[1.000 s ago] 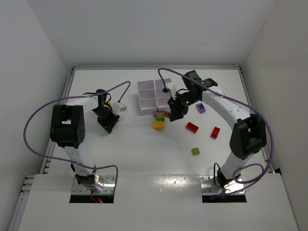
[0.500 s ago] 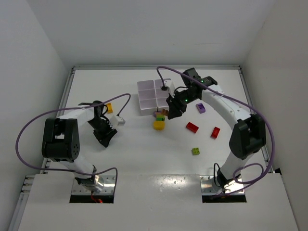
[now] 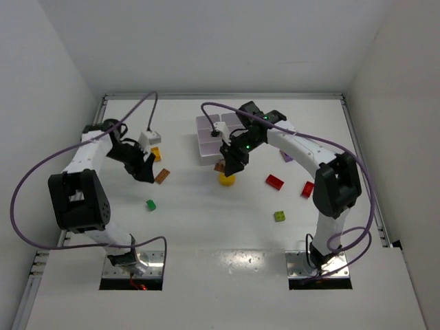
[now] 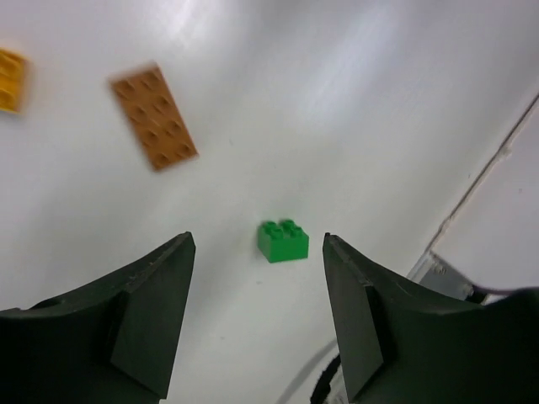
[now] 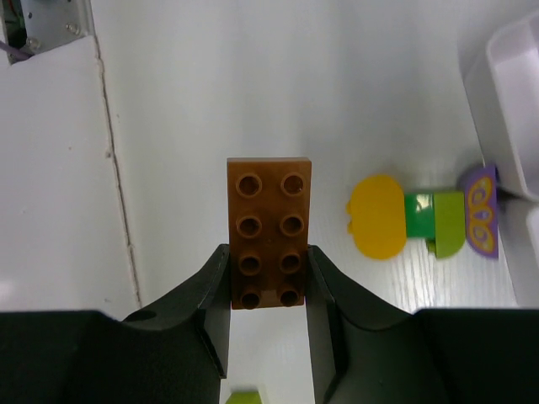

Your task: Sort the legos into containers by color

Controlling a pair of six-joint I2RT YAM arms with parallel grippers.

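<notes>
Your right gripper (image 5: 268,263) clamps a brown brick (image 5: 269,202) near the white tray (image 3: 205,142). Left gripper (image 4: 257,246), jaws apart, hangs over a green brick (image 4: 283,241). Red bricks (image 3: 275,181) and a lime brick (image 3: 280,216) lie loose, so sorting looks barely begun.

Held: brown 2x4 brick (image 5: 269,231), studs to camera, near end pinched in right gripper (image 5: 268,282). Just right of it: yellow-green-lime-purple clump (image 5: 417,220), beside white tray (image 5: 514,93) corner. Ahead of left gripper (image 4: 257,252), fingers apart: green 2x2 brick (image 4: 283,241). Farther left: orange 2x4 brick (image 4: 153,116), flat.
</notes>
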